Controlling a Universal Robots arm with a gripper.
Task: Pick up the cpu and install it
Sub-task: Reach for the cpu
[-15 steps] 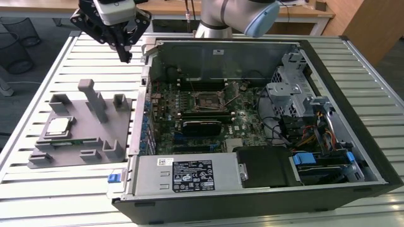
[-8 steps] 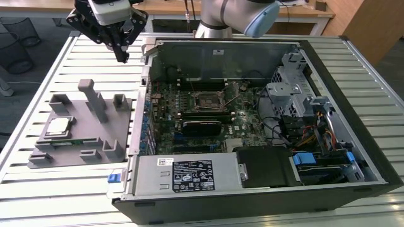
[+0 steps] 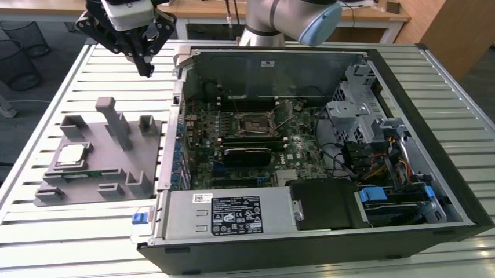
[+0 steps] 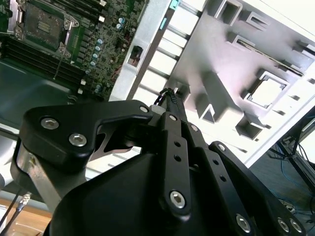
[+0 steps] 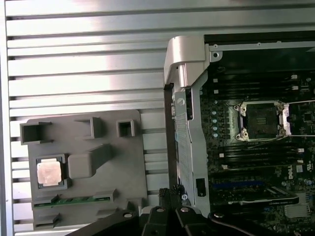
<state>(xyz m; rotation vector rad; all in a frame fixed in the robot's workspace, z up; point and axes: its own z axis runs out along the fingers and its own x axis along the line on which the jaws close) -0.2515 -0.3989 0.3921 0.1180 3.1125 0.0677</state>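
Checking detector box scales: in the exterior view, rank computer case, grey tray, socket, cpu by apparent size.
1. computer case
2. grey tray
3. socket and cpu look alike; left unranked.

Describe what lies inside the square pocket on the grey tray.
The cpu lies there, silvery top plate up. Its underside and the part of the tray beneath it are covered.

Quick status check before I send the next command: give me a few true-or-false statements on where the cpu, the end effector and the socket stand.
1. The cpu lies in the tray. True.
2. The end effector holds the cpu. False: it is shut on nothing and hangs over the table, apart from the tray.
3. The socket holds no chip. True.
4. The memory stick sits in the socket. False: it lies in the tray beside the cpu.
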